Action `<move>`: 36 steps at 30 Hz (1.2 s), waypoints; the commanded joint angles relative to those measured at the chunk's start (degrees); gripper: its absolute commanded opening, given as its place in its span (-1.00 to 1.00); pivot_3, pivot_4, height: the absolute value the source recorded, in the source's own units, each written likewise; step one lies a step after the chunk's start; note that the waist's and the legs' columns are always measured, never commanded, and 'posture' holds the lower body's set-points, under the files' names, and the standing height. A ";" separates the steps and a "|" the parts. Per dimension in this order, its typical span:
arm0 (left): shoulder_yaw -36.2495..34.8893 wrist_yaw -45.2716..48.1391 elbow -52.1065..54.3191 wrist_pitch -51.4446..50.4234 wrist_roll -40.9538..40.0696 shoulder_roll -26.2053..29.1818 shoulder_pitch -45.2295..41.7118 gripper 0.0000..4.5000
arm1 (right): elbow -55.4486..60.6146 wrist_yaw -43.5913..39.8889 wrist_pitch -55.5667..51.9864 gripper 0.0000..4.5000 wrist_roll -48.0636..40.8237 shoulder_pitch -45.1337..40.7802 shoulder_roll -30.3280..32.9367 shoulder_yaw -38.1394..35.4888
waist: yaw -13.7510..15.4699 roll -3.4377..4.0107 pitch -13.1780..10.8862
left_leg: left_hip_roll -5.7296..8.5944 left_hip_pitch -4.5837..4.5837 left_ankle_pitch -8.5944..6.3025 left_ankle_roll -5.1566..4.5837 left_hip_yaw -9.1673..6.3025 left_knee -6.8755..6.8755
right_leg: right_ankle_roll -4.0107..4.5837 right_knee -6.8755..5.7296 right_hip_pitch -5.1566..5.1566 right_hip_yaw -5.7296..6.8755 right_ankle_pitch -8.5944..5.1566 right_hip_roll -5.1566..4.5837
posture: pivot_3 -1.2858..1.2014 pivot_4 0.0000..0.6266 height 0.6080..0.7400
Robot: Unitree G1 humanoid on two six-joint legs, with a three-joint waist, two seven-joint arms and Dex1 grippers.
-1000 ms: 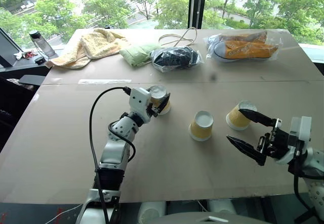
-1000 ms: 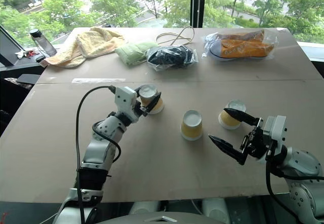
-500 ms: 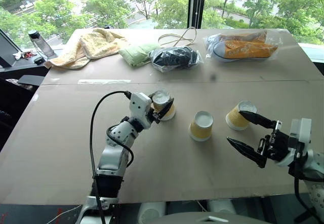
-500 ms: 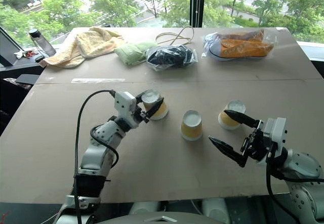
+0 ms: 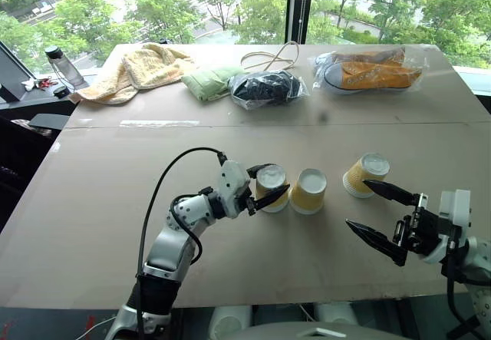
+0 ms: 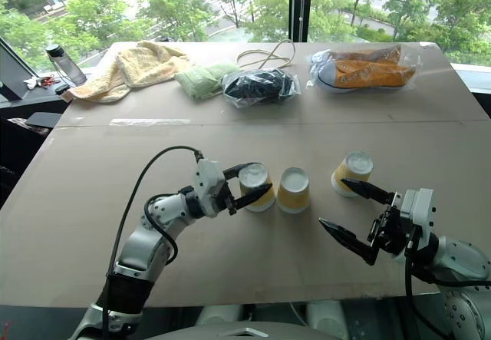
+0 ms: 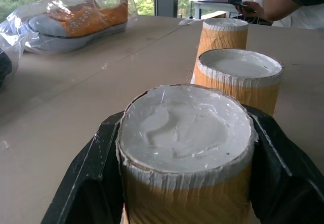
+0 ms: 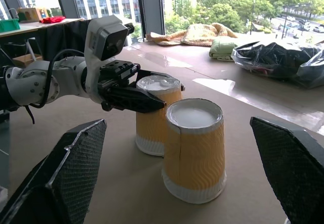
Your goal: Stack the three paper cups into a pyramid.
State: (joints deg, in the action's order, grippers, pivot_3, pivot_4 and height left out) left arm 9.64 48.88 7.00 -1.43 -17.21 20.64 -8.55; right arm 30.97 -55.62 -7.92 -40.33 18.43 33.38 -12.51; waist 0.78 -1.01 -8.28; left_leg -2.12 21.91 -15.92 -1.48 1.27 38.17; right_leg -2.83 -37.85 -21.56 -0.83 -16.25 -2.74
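Cups [image 5: 309, 191] on cardboard-topped table [image 5: 115, 202] — windows [image 5: 153, 2] behind.

Broad tan table [image 5: 92, 202], seam line across its far half, strip of clear tape [image 5: 157, 123] near the seam at left. Along the far edge: yellow towel [image 5: 142, 67], green cloth [image 5: 207, 81], dark bagged bundle [image 5: 266, 88], coiled cord [image 5: 276, 56], bagged orange shoes [image 5: 368, 70]. Big windows [image 5: 192, 2] beyond, dark upright frame [image 5: 298, 6] between panes, daylight over green trees. Far left, water bottle [image 5: 61, 65] on a dark side surface.
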 commanded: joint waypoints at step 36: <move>-13.12 11.15 23.59 -27.70 -26.37 26.90 -5.22 0.98 | -7.41 16.77 0.90 1.00 9.21 -6.55 -4.83 -5.20 | 0.01 0.12 -0.27 | -0.03 -0.01 0.00 0.01 -0.03 -0.01 | 0.03 -0.05 -0.05 0.06 -0.02 0.11 | 0.03 -0.52 1.00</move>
State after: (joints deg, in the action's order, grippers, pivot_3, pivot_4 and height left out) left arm -1.76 58.79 28.54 -27.69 -41.61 46.80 -12.67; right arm 22.88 -40.40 -6.72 -31.46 12.32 28.85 -16.57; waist 0.79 -0.88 -8.55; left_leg -2.13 21.89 -15.92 -1.47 1.25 38.15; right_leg -2.79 -37.88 -21.60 -0.76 -16.28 -2.64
